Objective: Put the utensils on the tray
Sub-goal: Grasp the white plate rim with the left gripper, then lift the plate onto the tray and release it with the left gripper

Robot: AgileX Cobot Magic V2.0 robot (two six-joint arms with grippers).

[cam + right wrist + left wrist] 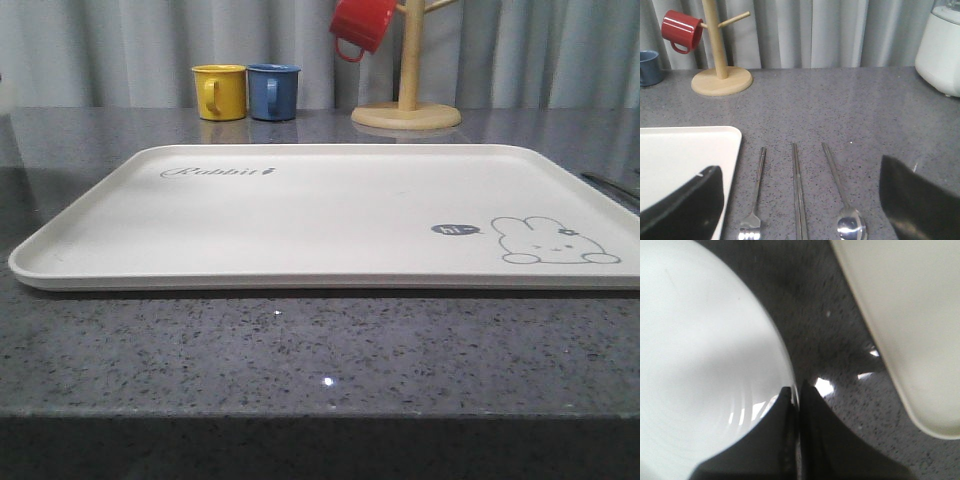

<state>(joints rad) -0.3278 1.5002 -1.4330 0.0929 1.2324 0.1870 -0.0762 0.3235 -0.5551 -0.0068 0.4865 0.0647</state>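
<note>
The cream tray point(300, 215) with the rabbit drawing lies flat on the grey counter with nothing on it. In the left wrist view, my left gripper point(796, 392) is shut on the rim of the round white plate point(700, 365), one finger over the plate and one outside it. The tray's rounded corner point(910, 315) lies a short way off. In the right wrist view, the fork point(758, 185), the chopsticks point(798, 190) and the spoon point(840, 190) lie side by side on the counter beside the tray's edge point(732, 150). My right gripper point(799, 165) hangs open above them, holding nothing.
A yellow mug point(220, 91) and a blue mug point(272, 91) stand behind the tray. A wooden mug tree point(407, 110) carries a red mug point(362, 24). A white appliance point(942, 50) stands far off beside the utensils. Curtains close the back.
</note>
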